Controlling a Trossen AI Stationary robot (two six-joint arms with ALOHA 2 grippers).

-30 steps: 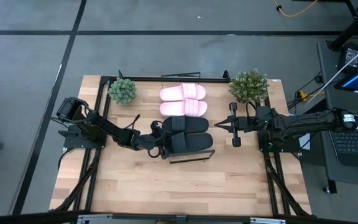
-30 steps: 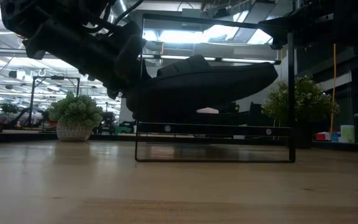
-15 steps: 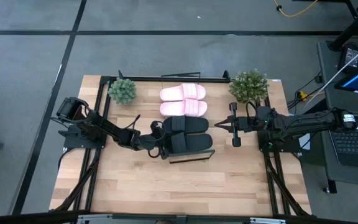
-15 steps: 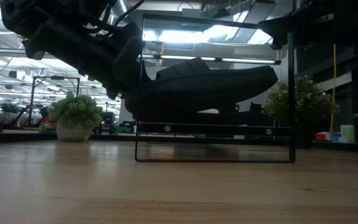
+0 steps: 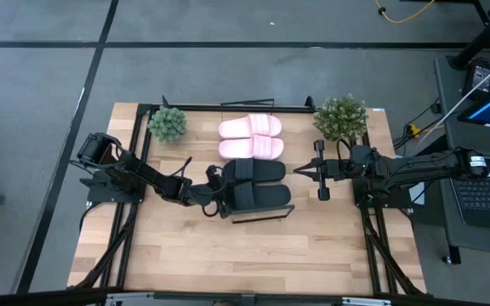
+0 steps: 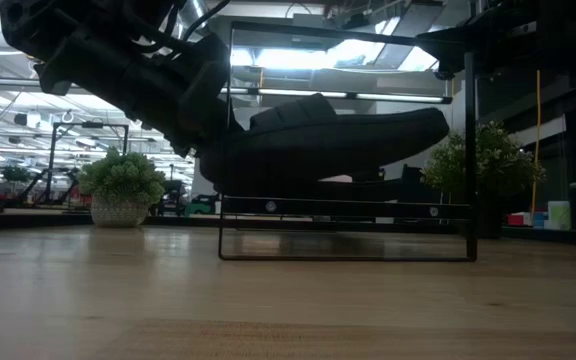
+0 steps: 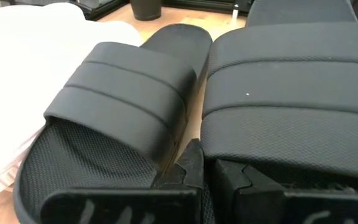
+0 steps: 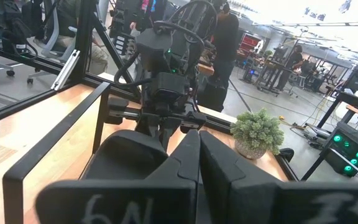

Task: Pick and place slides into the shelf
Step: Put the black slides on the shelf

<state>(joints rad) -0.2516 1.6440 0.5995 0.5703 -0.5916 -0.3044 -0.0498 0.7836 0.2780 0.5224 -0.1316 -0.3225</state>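
Note:
Two pale pink slides lie side by side at the far part of the shelf. A black slide lies flat just in front of them. My left gripper is shut on the second black slide, the nearest one. In the low view that slide hangs over the shelf's dark front rail. The left wrist view shows both black slides, the held one and the lying one. My right gripper waits shut to the right of the slides. My left gripper holds the nearer black slide by its toe end, just ahead of the wide strap, pinched between the two fingers. The fingers come slanting down from the table's left, along the slide's length. The slide is roughly level, its heel end pointing right and slightly raised above the rail.
Two small potted plants stand at the far corners, one on the left and one on the right. A black metal frame rises around the shelf. Bare wooden tabletop lies toward the near edge.
My left gripper has kept the held black slide at the same height over the shelf. In the low view, the strip of pink slide that showed beneath it is still in sight. My right arm has kept still.

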